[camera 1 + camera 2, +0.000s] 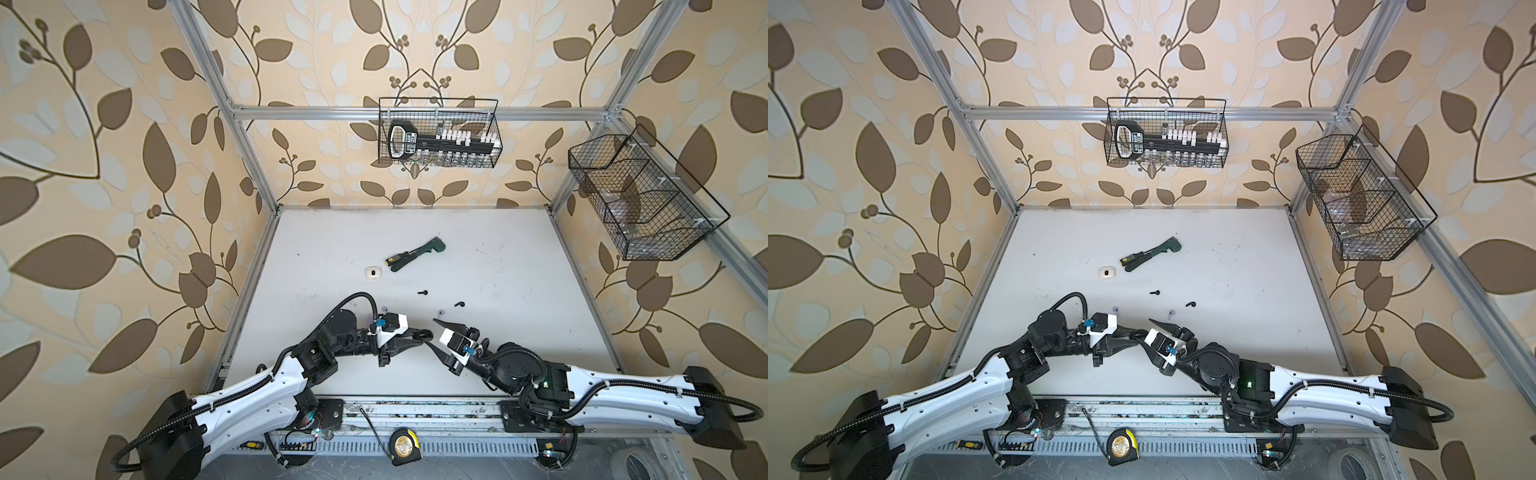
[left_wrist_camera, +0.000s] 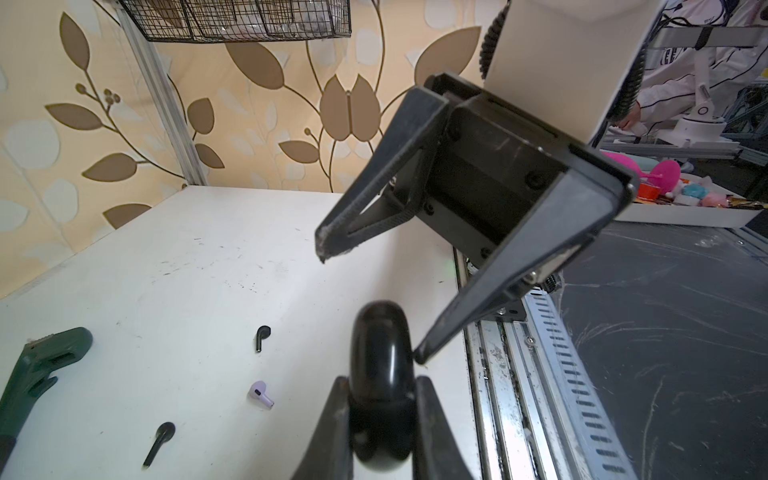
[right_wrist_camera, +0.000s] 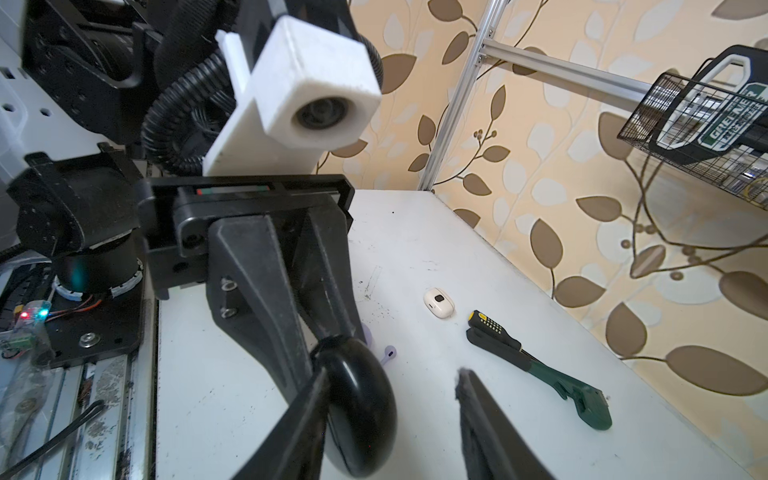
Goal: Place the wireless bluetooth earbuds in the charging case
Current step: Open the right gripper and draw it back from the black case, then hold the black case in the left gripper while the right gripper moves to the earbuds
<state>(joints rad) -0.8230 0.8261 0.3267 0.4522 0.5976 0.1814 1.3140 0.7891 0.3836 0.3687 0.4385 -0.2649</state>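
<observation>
Earbuds (image 2: 261, 392) near black case (image 2: 380, 365): probably light, slick; pinch stems. My left fingers (image 2: 332, 419) clamp case, right fingers (image 2: 378, 187) spread.

2 top views overlook the table (image 1: 498, 257); 2 close wrist views apparently face each other.

Only legible txt: white caps on the green label of my black-and-white-handled tool (image 3: 735, 120) in the black wire basket (image 3: 636, 129), approx "GREENER". Smaller line under it is blurred. Yellow tape measure's (image 1: 404, 446) round label is unreadable.
</observation>
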